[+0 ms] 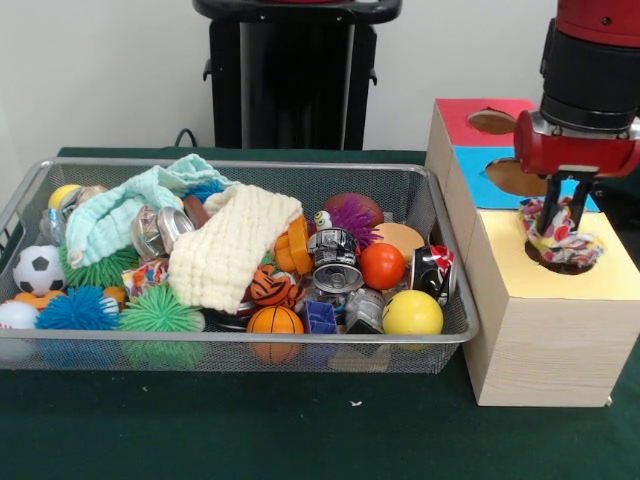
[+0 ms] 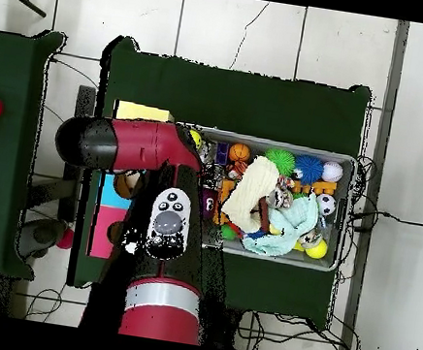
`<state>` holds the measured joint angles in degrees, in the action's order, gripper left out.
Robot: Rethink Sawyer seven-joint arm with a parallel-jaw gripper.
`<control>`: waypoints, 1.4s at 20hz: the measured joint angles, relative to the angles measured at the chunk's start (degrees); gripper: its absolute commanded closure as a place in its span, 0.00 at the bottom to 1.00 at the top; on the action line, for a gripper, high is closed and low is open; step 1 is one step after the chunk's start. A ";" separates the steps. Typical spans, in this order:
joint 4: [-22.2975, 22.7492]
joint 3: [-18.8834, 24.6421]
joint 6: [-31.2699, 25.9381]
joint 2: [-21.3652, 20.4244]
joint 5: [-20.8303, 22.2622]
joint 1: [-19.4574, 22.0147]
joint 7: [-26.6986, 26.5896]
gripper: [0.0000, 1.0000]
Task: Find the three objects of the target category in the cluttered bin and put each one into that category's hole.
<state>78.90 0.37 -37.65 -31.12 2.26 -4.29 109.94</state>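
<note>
Yellow marks the nearest section of the wooden sorting box (image 1: 545, 330), and it is over this section's round hole (image 1: 562, 262) that the end effector (image 1: 566, 214) hangs, its two dark fingers clamped on a bundle of patterned cloth (image 1: 558, 238) whose lower part already dips into the opening. By my reading, this puts the task at the drop of one cloth item; how many went in before cannot be judged, since the hole's inside is hidden. Two more fabric pieces lie in the wire mesh bin (image 1: 440, 215): a cream knitted cloth (image 1: 232, 248) draped across the middle of the clutter and a pale green towel (image 1: 128, 207) toward the back corner, so if cloth is the target category, those would be what is left. The blue section (image 1: 478, 170) and the red section (image 1: 465, 118) each show a hole with nothing visible in it. Crushed cans, such as a silver can (image 1: 336, 262), carry printing, but none of it can be read, and no brand or label is legible anywhere on the green surface (image 1: 300, 430).
</note>
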 measured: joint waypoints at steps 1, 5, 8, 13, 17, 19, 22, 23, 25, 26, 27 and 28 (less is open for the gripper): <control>0.00 -0.02 0.12 0.06 -0.41 -0.11 0.00 1.00; -0.05 -0.17 0.67 0.52 -2.37 -0.54 0.00 1.00; -0.09 -0.47 0.72 0.70 -3.12 -0.56 0.00 1.00; -0.09 -0.92 0.84 0.85 -4.06 -0.60 0.00 1.00; -0.24 -1.10 0.99 0.90 -4.08 -0.67 0.00 1.00; -0.67 -1.40 1.37 1.07 -4.08 -0.90 0.01 0.00; -0.85 -1.47 1.65 1.11 -4.07 -0.98 0.01 0.00; -0.98 -1.53 1.88 1.13 -4.06 -1.04 0.01 0.00; -1.43 -1.74 2.83 1.20 -4.01 -1.29 0.01 0.00; -1.62 -1.79 3.18 1.23 -4.01 -1.40 0.01 0.00; -1.74 -1.82 3.35 1.24 -4.01 -1.46 0.01 0.00; -1.94 -1.84 3.58 1.24 -3.98 -1.55 0.01 0.00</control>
<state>76.96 -1.47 -34.08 -29.88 -1.72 -5.84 109.95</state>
